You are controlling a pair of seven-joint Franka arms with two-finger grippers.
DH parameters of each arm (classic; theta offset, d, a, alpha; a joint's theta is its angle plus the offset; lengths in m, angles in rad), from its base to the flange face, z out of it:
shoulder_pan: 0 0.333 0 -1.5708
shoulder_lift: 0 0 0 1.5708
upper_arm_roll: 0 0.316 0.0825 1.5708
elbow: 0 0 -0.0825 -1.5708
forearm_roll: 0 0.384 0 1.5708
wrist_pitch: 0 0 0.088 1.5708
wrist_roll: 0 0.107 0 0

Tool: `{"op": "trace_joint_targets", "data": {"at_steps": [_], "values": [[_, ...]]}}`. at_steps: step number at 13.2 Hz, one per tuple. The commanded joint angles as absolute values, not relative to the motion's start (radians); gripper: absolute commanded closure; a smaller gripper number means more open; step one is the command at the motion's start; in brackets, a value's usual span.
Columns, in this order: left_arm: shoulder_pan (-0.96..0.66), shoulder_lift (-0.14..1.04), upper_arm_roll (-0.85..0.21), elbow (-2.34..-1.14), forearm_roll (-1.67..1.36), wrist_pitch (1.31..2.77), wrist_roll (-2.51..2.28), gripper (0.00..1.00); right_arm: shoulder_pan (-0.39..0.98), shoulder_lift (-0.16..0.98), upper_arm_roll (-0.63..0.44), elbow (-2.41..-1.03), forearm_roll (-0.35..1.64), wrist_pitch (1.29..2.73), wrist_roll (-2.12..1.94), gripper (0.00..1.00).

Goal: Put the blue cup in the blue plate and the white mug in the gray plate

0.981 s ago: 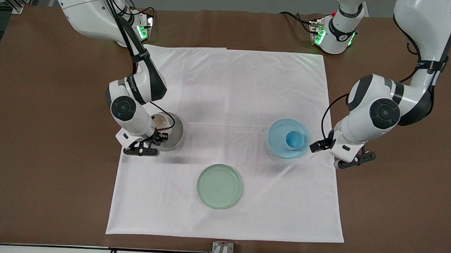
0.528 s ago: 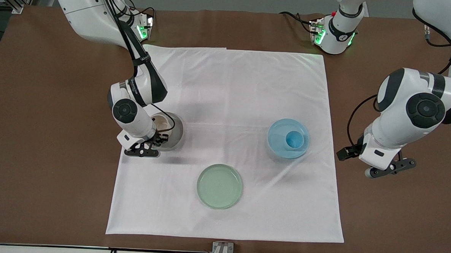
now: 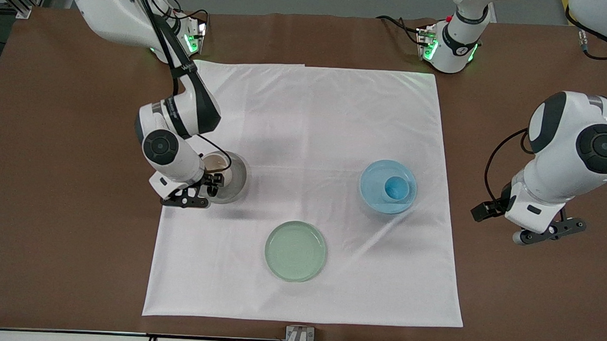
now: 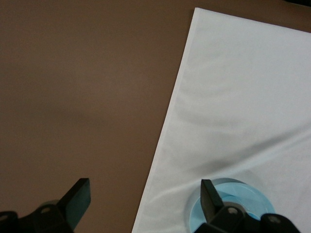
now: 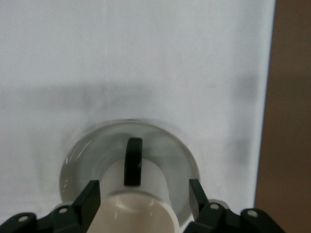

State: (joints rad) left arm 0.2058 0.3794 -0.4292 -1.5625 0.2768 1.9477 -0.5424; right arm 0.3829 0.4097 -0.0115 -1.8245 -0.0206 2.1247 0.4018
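The blue cup (image 3: 396,187) stands upright in the blue plate (image 3: 374,196) on the white cloth. The white mug (image 3: 217,165) stands upright in the gray plate (image 3: 237,180). My right gripper (image 3: 203,189) is open just above the mug. In the right wrist view its fingers (image 5: 91,196) stand on either side of the mug (image 5: 141,206) with gaps. The dark handle (image 5: 133,160) and gray plate (image 5: 85,150) show there. My left gripper (image 3: 549,233) is open and empty over the bare brown table toward the left arm's end. The left wrist view (image 4: 144,199) shows the blue plate (image 4: 252,191) beside it.
A pale green plate (image 3: 295,251) lies on the cloth (image 3: 311,119), nearer the front camera than both other plates. Brown tabletop (image 3: 52,180) surrounds the cloth.
My left arm has swung away from the blue plate toward its own end of the table. My right gripper has shifted slightly over the mug, which stays in the gray plate.
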Motion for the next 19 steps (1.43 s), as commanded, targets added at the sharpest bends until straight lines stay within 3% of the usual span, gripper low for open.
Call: {"op": "trace_joint_targets", "data": {"at_steps": [1, 4, 6, 10, 15, 19], "values": [[0.210, 0.345, -0.434, -1.554, 0.298, 1.919, -0.531, 0.00, 0.351, 0.200, -0.009, -1.870, -0.025, 1.935, 0.404, 0.00], [0.218, 0.301, -0.434, -1.554, 0.298, 1.898, -0.531, 0.00, 0.244, 0.030, -0.011, -1.871, -0.025, 1.735, 0.297, 0.00], [0.239, 0.281, -0.437, -1.554, 0.295, 1.855, -0.488, 0.00, 0.126, -0.029, -0.011, -1.871, -0.025, 1.678, 0.134, 0.00], [0.308, 0.186, -0.448, -1.549, 0.235, 1.752, -0.316, 0.00, -0.053, -0.041, -0.011, -1.838, -0.025, 1.693, -0.079, 0.00], [0.301, 0.071, -0.425, -1.546, 0.117, 1.642, -0.204, 0.00, -0.058, -0.011, -0.009, -1.663, -0.025, 1.680, -0.080, 0.00], [0.096, -0.024, -0.200, -1.574, 0.055, 1.540, -0.088, 0.00, -0.052, 0.006, -0.006, -1.577, -0.025, 1.658, -0.077, 0.00]]}}
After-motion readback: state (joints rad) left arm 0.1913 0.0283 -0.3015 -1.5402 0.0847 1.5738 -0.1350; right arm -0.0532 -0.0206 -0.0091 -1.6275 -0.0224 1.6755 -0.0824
